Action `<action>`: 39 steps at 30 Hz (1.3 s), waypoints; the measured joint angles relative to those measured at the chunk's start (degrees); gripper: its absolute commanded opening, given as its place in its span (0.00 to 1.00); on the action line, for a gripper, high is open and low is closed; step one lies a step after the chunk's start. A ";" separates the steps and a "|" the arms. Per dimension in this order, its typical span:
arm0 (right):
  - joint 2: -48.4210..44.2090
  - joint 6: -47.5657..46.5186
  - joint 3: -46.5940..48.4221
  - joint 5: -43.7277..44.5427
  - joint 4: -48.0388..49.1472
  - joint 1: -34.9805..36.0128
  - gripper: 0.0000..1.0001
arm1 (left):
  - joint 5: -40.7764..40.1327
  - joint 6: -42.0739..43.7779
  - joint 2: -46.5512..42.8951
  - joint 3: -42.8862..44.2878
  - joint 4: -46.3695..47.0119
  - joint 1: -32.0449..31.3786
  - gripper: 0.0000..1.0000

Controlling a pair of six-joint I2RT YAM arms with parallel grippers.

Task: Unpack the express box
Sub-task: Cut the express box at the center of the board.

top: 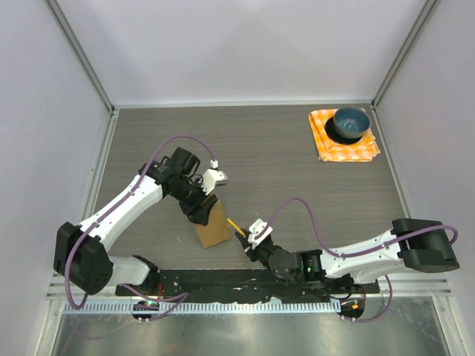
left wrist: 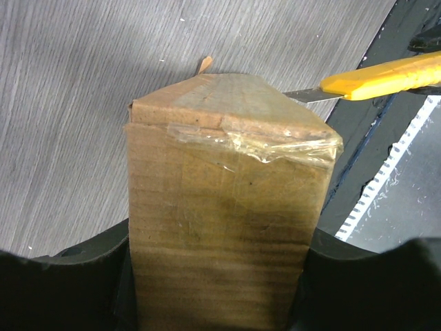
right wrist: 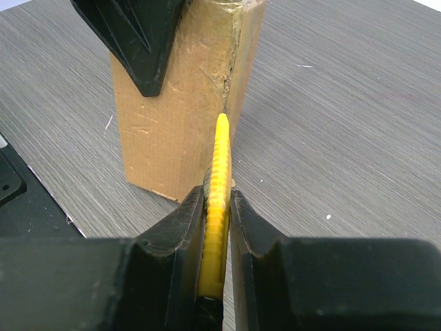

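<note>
One express box (top: 214, 231), long axis upright

This is a robotics lab test cell. Plain pale wall panels (top: 223, 44) set in aluminium frame posts (top: 80, 53) box in a grey wood-grain counter (top: 282, 170). The left arm (top: 126, 202) and the right arm (top: 364, 252), both white and black, are bolted to a black rail (top: 215, 279) at its near edge. Purple cables (top: 185, 136) loop along them, with a white toothed strip (top: 223, 306) and bare sheet metal (top: 237, 334) below.

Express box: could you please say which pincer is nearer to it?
Left. The left pincer grips the express box; the right pincer stands off, holding a yellow knife toward it.
</note>
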 measured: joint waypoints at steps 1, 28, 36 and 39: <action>0.17 0.00 0.00 0.02 0.22 0.00 0.01 | -0.02 0.00 0.00 0.00 0.00 0.00 0.00; 4.94 -2.01 1.42 0.83 3.39 -0.59 0.01 | -1.07 7.19 -0.07 0.76 -2.82 -1.99 0.00; 7.39 -1.77 3.04 1.25 3.63 -1.31 0.01 | -2.49 9.60 0.57 2.29 -4.48 -2.69 0.00; 8.90 -1.77 4.33 2.23 3.30 -1.36 0.01 | -3.72 9.81 0.74 2.78 -4.68 -3.34 0.00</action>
